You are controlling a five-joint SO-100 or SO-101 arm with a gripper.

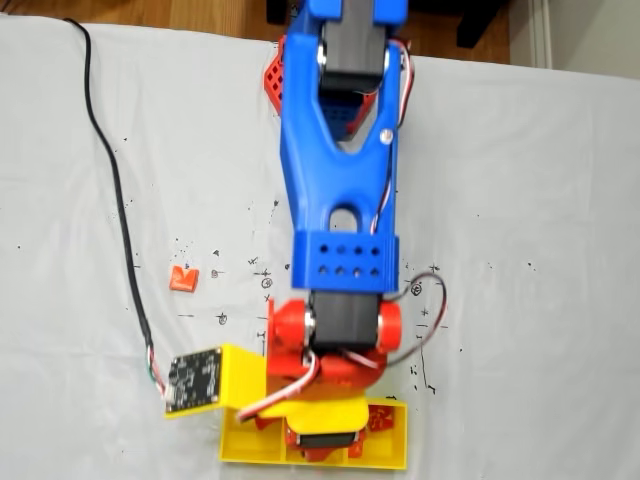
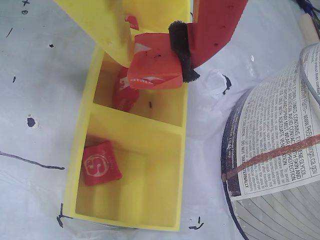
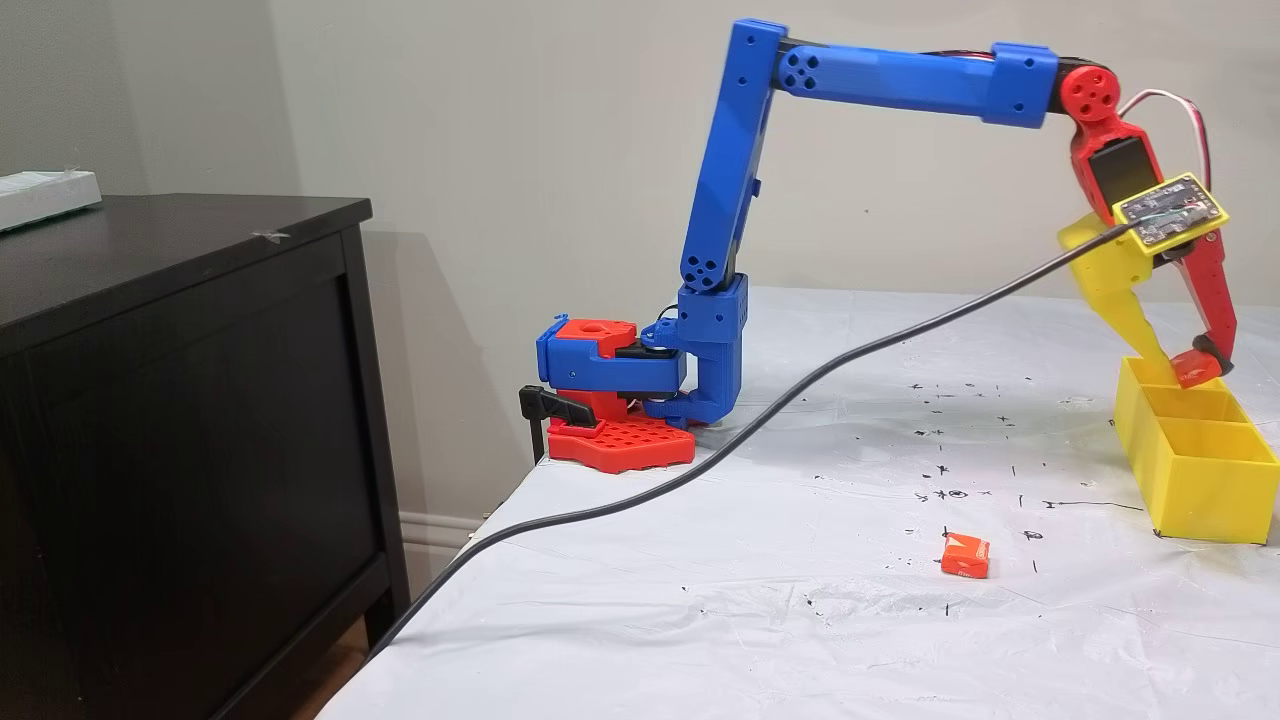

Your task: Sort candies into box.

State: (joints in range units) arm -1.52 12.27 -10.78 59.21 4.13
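1. Orange-red candy (image 2: 156,62) is clamped in the tool (image 2: 160,60), held above the yellow box (image 2: 150,131), over its middle compartment in the wrist view.
2. Three candies are already seen inside; one more (image 3: 965,555) lies on the surface (image 3: 800,600), well left of the box.
3. If released off-centre, the divider could be clipped and the candy bounced out.

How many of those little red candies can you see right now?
5: one in the gripper over the box, one below it, one in each compartment beside it, one on the table. Others may be hidden.
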